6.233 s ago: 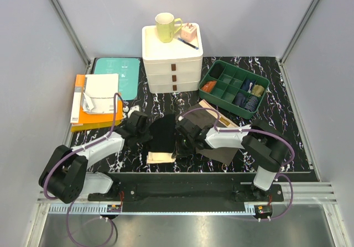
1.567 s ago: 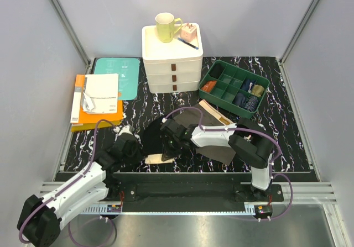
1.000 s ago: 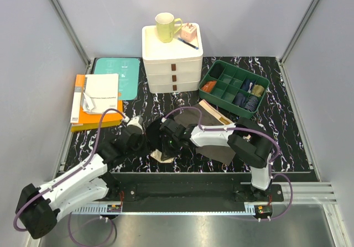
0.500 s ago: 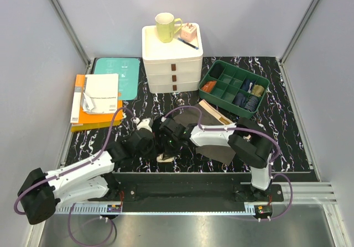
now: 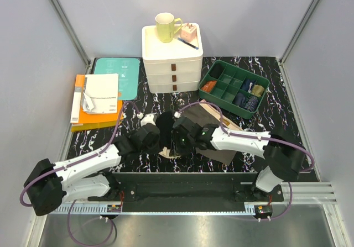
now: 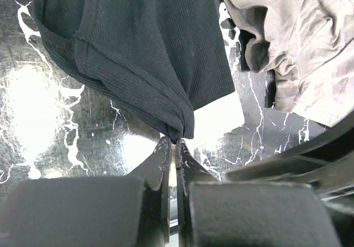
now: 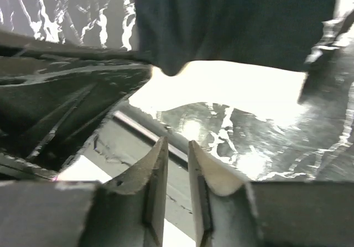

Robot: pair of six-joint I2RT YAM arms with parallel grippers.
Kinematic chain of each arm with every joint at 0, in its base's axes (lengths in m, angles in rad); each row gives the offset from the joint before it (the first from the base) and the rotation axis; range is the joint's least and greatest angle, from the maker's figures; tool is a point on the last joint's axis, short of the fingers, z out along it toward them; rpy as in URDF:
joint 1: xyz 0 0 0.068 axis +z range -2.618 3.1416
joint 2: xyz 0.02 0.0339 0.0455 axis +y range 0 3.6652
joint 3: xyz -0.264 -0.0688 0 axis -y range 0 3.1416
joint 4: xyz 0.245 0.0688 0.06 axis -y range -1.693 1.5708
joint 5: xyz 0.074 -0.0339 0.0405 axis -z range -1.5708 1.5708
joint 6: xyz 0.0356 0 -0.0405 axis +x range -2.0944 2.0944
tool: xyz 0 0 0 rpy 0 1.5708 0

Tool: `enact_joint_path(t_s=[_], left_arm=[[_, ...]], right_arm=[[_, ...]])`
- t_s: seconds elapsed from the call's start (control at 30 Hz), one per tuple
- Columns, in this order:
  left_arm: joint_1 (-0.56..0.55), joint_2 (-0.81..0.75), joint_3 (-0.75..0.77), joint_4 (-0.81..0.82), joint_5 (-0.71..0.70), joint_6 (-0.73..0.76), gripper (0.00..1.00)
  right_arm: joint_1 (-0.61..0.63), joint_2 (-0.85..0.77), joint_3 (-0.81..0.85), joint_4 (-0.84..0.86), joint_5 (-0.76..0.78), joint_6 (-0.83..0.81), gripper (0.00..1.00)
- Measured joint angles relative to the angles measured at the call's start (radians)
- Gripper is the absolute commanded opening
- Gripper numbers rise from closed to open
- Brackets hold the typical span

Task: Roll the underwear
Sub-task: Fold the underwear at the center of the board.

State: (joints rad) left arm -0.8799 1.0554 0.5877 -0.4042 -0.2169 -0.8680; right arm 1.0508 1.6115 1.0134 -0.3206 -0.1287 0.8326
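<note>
The black underwear lies bunched on the marbled table between my two grippers, its beige waistband at the near side. My left gripper is shut on a folded edge of the black underwear, pinched at the tips of the left gripper. My right gripper sits just right of the cloth. In the right wrist view the right gripper is slightly open with nothing between its jaws, and the black underwear lies beyond the tips. The olive-brown underwear lies spread to the right and also shows as olive-brown underwear.
A white drawer unit with a mug stands at the back. A green divided tray holding sock bundles is at the back right. Books lie at the left. The table's front rail is close to the grippers.
My left gripper has carried the black cloth's edge to the right, bunching it narrower. My right gripper has let go of the cloth, opened a little and drawn back to the right.
</note>
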Motion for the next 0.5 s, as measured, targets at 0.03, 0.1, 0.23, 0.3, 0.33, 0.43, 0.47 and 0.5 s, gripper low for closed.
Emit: enact_joint_path(t_s=[0.03,0.1,0.23,0.3,0.33,0.43,0.47,0.5], left_arm=[[-0.002,0.003,0.001,0.0,-0.001,0.001,0.0],[-0.005,0.003,0.002,-0.001,-0.002,0.003,0.0],[-0.013,0.003,0.002,-0.009,-0.004,0.004,0.0],[-0.016,0.003,0.002,-0.014,-0.006,0.003,0.0],[-0.018,0.003,0.002,-0.016,-0.006,0.003,0.0],[-0.022,0.002,0.002,-0.02,-0.01,0.003,0.0],[-0.024,0.002,0.002,-0.022,-0.01,0.003,0.0],[-0.027,0.002,0.002,-0.022,-0.012,0.003,0.0]], right_arm=[[-0.005,-0.01,-0.008,0.0,0.007,0.003,0.23],[-0.023,-0.022,-0.027,-0.001,0.018,0.007,0.21],[-0.069,-0.023,-0.061,-0.02,0.048,0.01,0.19],[-0.086,-0.023,-0.068,-0.024,0.061,0.01,0.19],[-0.093,-0.023,-0.069,-0.024,0.066,0.01,0.18],[-0.105,-0.021,-0.073,-0.021,0.077,0.007,0.18],[-0.108,-0.018,-0.075,-0.017,0.083,0.005,0.18],[-0.11,-0.013,-0.076,-0.014,0.085,0.002,0.18]])
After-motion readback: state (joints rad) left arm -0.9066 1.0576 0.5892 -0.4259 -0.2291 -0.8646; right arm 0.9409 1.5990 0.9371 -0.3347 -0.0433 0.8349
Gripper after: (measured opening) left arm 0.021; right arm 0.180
